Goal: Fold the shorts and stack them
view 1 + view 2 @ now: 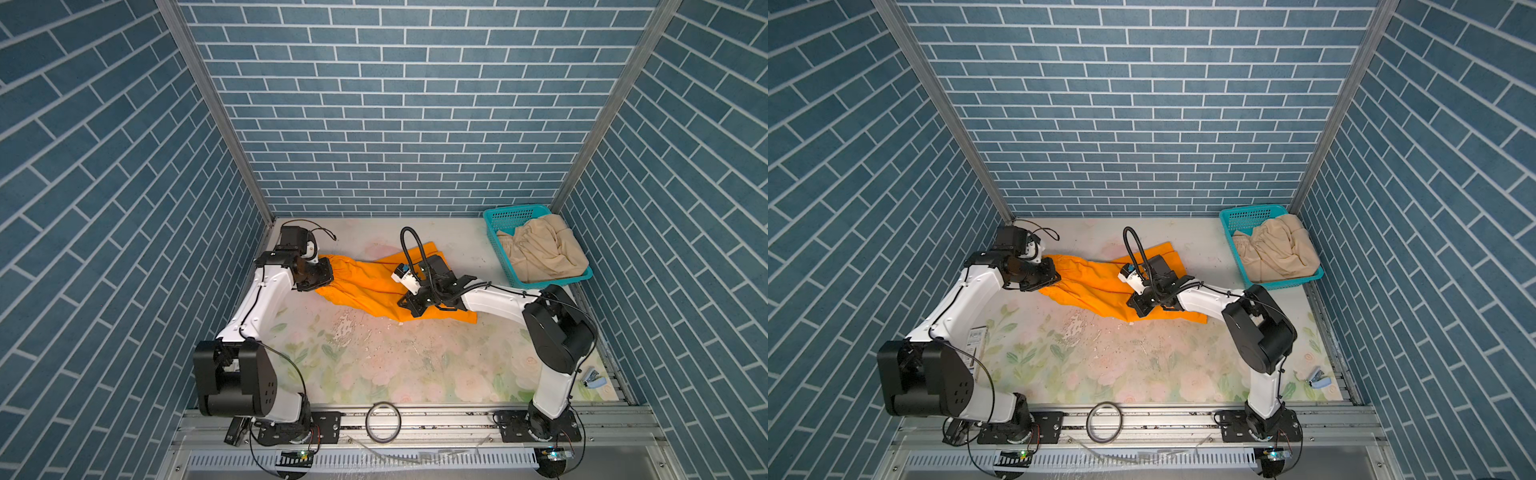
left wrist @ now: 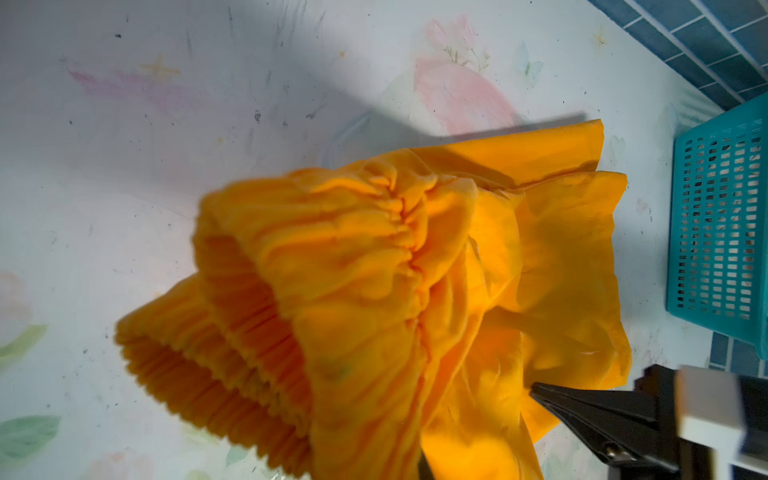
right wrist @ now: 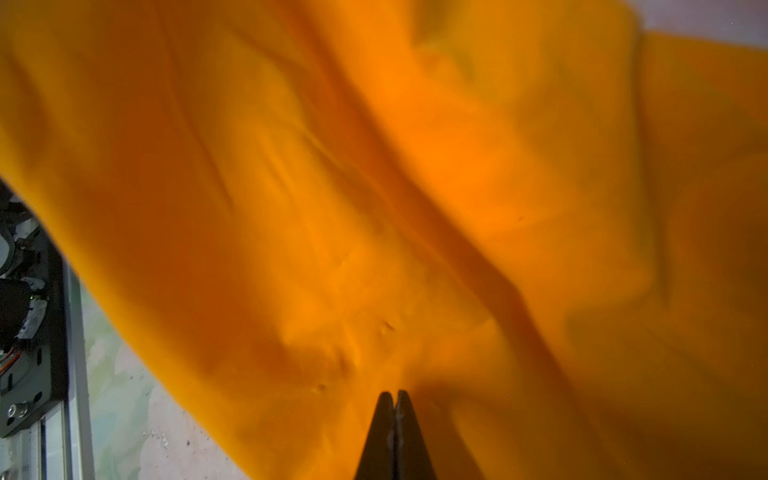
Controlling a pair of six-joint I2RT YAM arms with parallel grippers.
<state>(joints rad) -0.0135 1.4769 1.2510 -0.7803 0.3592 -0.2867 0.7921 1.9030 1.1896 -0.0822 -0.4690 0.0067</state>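
Flattening the orange shorts (image 1: 365,284), far middle. The left gripper (image 1: 323,275) is clamped on the waistband (image 2: 257,291); the right gripper (image 3: 392,401) — fingers pressed together — pinches leg cloth. Next, likely: pull taut, lay flat. The beige shorts (image 1: 540,249) lie in the far-right basket (image 1: 505,216).

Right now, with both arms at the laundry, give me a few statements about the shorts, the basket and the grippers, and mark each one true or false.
1. The beige shorts lie in the basket. True.
2. The right gripper is shut on the orange shorts. True.
3. The orange shorts are folded and stacked on the beige shorts. False: they lie unfolded and rumpled on the table, apart from the basket.
4. The basket stands at the near left corner of the table. False: it stands at the far right corner.
5. The left gripper is at the waistband end of the orange shorts. True.
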